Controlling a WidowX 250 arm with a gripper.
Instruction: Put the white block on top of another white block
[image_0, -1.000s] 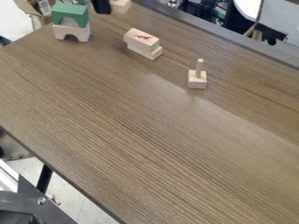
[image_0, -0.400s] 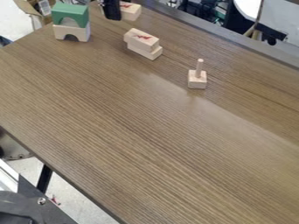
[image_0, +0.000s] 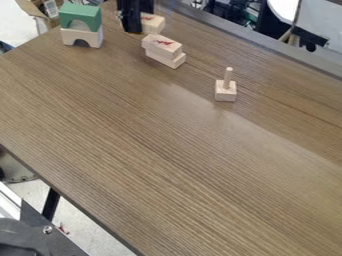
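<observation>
Taking the middle of the view as the clock's centre, the black gripper (image_0: 142, 23) hangs over the table (image_0: 153, 125) between 11 and 12, close to the table's far edge. Its fingers are drawn in on a white block (image_0: 153, 24) with a red mark on top, pinching it; one finger stands in front of the block and hides its left end.

Just beside the held block, toward 5 o'clock from it, two more white blocks lie stacked near 12. The upper block (image_0: 162, 45) also has a red mark, and the lower block (image_0: 167, 59) juts out from under it toward 4 o'clock. Whether the held block touches this stack, I cannot tell.

At 11, a green arch (image_0: 80, 16) rests on a pale arch (image_0: 78, 37), both upright. Between 1 and 2, a small wooden base (image_0: 226, 92) carries an upright peg (image_0: 228, 77).
</observation>
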